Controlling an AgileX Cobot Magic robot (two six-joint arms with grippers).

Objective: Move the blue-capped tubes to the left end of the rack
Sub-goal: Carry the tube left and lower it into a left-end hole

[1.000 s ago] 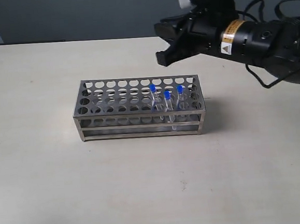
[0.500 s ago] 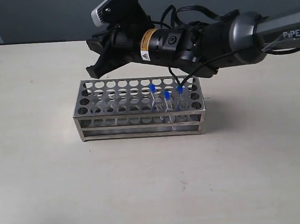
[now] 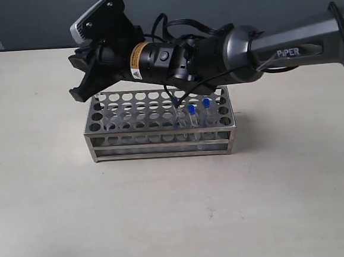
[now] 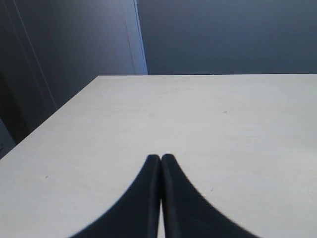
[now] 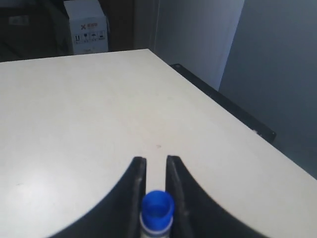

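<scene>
The steel rack stands mid-table. Three blue-capped tubes sit upright in holes near its right end. My right gripper has reached across and hangs just above the rack's left end. In the right wrist view this gripper is shut on a fourth blue-capped tube, its cap showing between the two fingers. In the exterior view that tube is mostly hidden by the hand. My left gripper is shut with nothing in it, over bare table, and is out of the exterior view.
The right arm stretches low over the back of the rack. A white box stands beyond the table's far edge. The tabletop is pale and bare around the rack.
The right arm has swept left along the rack, from above its right half to above its left end. The three tubes in the rack have not moved.
</scene>
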